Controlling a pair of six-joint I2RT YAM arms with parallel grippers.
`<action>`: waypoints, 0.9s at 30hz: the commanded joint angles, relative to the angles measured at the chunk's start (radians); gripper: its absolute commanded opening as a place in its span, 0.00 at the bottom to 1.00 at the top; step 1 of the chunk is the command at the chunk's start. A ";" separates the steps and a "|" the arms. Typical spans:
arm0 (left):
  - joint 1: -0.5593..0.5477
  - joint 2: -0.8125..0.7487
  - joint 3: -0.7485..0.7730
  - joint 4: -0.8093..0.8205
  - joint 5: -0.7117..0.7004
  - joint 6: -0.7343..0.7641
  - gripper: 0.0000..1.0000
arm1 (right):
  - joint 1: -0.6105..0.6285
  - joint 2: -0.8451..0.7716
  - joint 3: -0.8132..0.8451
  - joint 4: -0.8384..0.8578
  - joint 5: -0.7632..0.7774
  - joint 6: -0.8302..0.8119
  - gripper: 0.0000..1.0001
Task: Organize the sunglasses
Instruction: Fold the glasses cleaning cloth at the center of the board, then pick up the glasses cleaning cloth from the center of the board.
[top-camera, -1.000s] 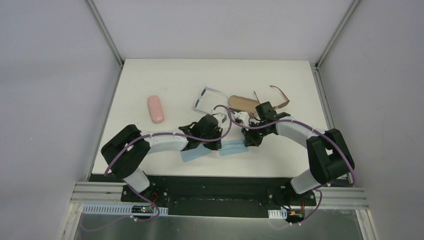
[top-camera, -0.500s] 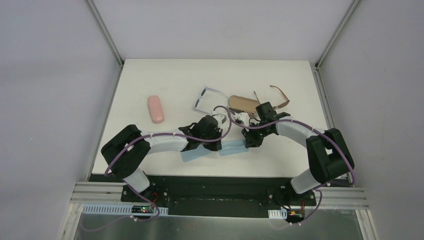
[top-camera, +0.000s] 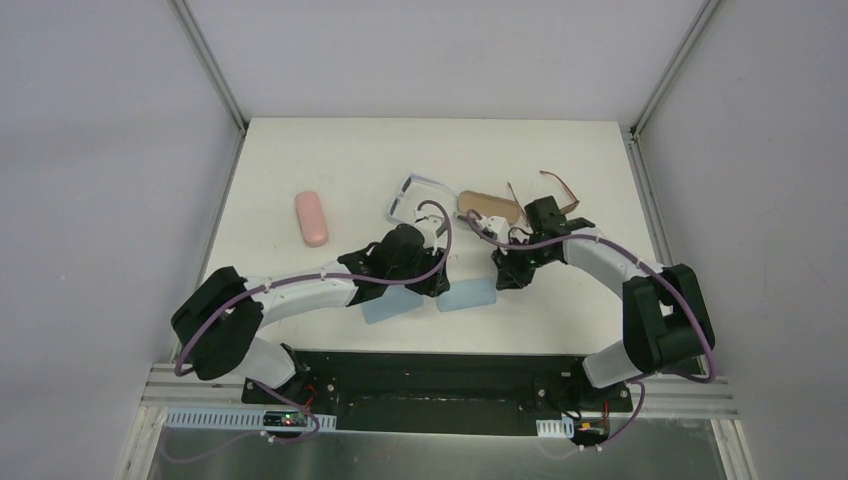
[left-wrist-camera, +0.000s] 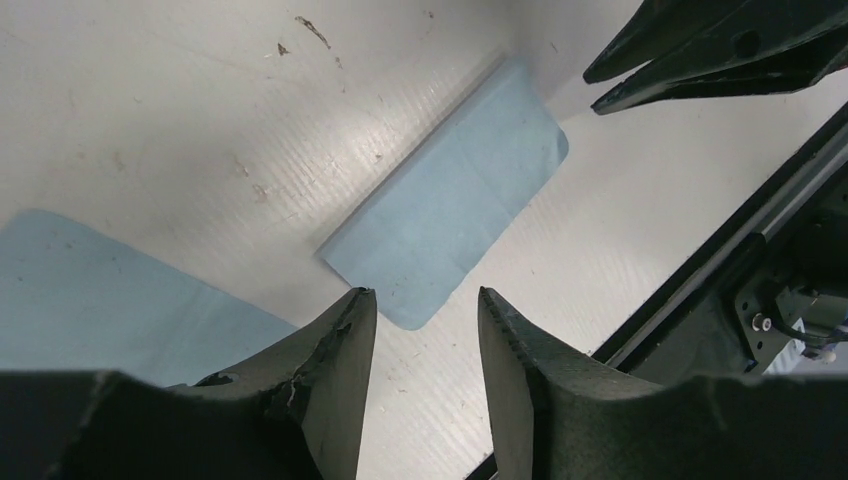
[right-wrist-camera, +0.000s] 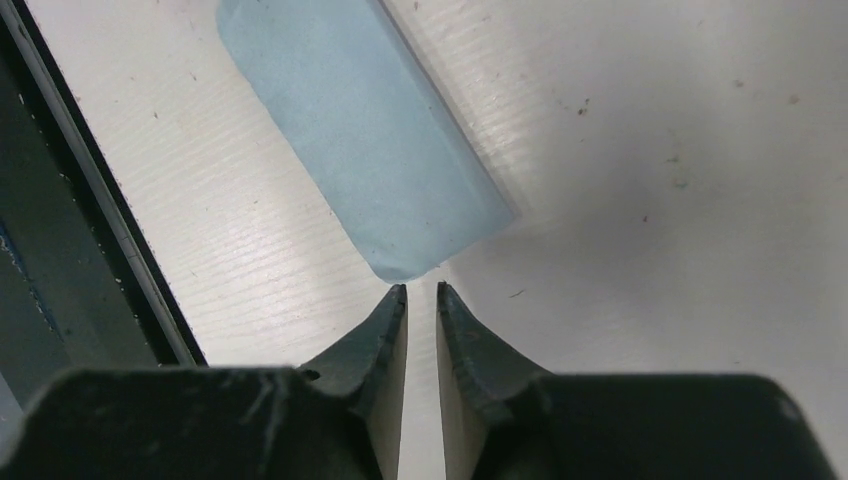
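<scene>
A: Two pairs of sunglasses to place, so asking first: lying where?

B: Finding both on the white table (top-camera: 300, 150), toward its far middle. Spotting the pale whitish-lilac pair (top-camera: 404, 199) just left of a tan oblong case (top-camera: 488, 205). Spotting the thin brown pair (top-camera: 565, 188) just right of that case, temples splayed open, partly hiding behind the right arm (top-camera: 600, 262). Seeing neither pair in any pincer.

A: Asking next about the left pincer (left-wrist-camera: 420, 300): gripping anything?

B: Gripping nothing. Showing jaws standing moderately apart, with only bare table in the gap. Hovering close above the table, tips pointing toward the near corner of a folded light blue cloth (left-wrist-camera: 450, 225). Also seeing a second light blue cloth (left-wrist-camera: 90, 300) lying flat just to the left.

A: And asking the same of the right pincer (right-wrist-camera: 422, 290)?

B: Showing only a narrow slit between the jaws, again pinching nothing. Pointing the tips at one rounded corner of the folded cloth, just beside it. Not managing to tell whether touching it or not.

A: Noting anything else?

B: Noting a pink case (top-camera: 312, 218) lying alone on the left part of the table, well apart from both pairs and both pincers.
</scene>
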 joint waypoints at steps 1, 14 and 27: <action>0.036 0.021 0.039 -0.031 -0.040 0.073 0.44 | -0.003 -0.038 0.070 -0.003 -0.047 -0.049 0.20; 0.098 0.142 0.071 0.009 0.072 0.149 0.46 | -0.004 0.167 0.196 -0.002 -0.127 -0.107 0.34; 0.124 0.187 0.065 0.054 0.117 0.149 0.46 | -0.004 0.269 0.204 -0.004 -0.101 -0.131 0.32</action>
